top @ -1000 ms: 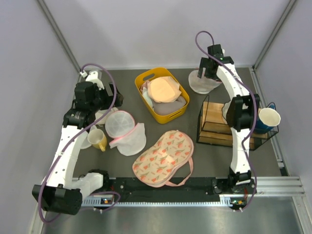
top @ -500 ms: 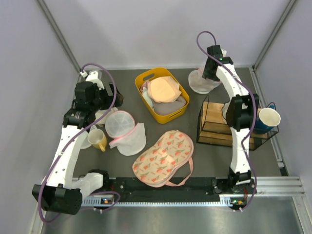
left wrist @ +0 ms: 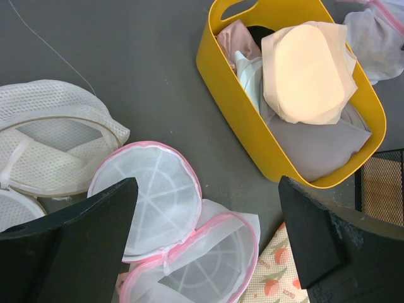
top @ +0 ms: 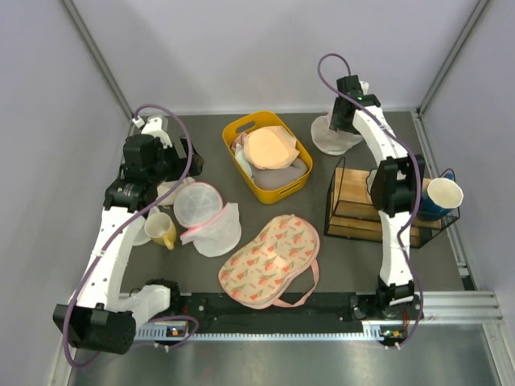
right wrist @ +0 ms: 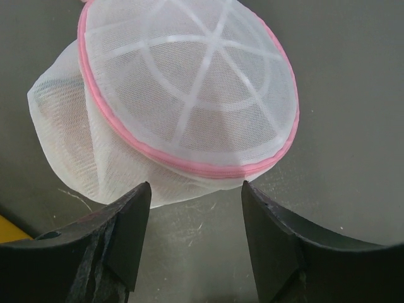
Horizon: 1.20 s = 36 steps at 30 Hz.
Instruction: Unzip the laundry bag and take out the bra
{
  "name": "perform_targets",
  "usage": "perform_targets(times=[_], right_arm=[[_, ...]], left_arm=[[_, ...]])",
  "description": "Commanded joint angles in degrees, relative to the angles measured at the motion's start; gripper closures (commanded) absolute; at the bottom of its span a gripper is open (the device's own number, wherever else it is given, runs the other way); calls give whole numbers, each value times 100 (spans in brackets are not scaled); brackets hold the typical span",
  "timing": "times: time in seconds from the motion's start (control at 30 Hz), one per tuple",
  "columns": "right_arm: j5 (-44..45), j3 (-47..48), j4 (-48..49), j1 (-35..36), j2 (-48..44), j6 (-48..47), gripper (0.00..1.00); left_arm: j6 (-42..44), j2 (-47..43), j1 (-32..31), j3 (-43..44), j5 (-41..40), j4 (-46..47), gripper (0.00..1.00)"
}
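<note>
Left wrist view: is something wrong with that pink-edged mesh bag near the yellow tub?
The pink-edged laundry bag lies splayed open, one dome overlapping the other. No tear shows; it simply looks unzipped, and nothing coloured shows through the mesh.

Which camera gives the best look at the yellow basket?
Left wrist: the yellow basket is close, rim and clothes inside clear. Top external shows it whole but small. Right wrist catches just a yellow sliver at its lower left edge.
</note>
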Motion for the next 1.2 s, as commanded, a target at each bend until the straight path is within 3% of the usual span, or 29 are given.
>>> perform_targets(times=[0.0, 0.13, 0.23, 0.47, 0.67, 0.8, 1.17], right_arm=[[508, -16, 48, 211, -297, -301, 38], [606, -165, 39, 247, -534, -162, 23], [633, -349, 48, 247, -815, 75, 20], [502, -832, 22, 247, -1395, 506, 17], [254, -1430, 39, 247, -1624, 1437, 15], [360, -1756, 608, 247, -1501, 1877, 14], [255, -1985, 1815, 185, -1212, 1526, 8]], left_arm=[[51, -94, 6, 115, 68, 224, 1], [51, -103, 6, 115, 68, 215, 1], [51, -85, 6, 115, 68, 215, 1], [60, -68, 6, 124, 86, 198, 1], [51, -85, 6, 80, 77, 233, 1], [51, -59, 6, 71, 121, 251, 1], [174, -15, 6, 211, 16, 119, 1]])
